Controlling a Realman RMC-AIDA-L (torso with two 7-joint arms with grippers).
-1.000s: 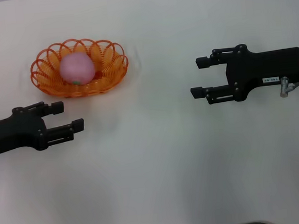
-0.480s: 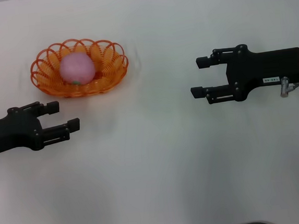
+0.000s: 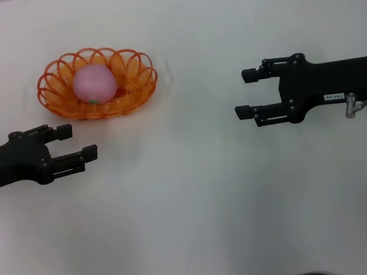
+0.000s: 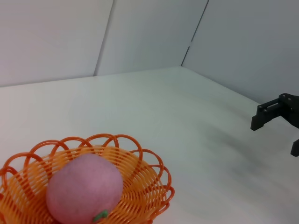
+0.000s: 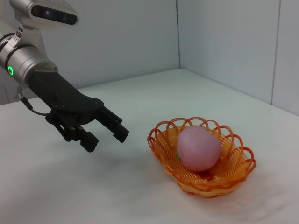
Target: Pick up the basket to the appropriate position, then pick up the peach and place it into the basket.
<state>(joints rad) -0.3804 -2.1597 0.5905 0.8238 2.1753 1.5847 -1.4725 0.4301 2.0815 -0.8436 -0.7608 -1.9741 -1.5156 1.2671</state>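
White table (image 3: 196, 207) carries an orange basket (image 3: 137, 83) near its far left corner, with the peach (image 3: 94, 83) resting inside it. Left gripper (image 3: 80, 142) hovers just in front of the basket, fingers apart and empty. Right gripper (image 3: 246, 94) hangs well apart toward the right edge, fingers also spread.

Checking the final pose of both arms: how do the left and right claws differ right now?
The left claw sits near the basket holding the peach; the right claw is far across the table. They point toward each other. Both are open, black and empty.

Bright even light, faint shadows, sharp
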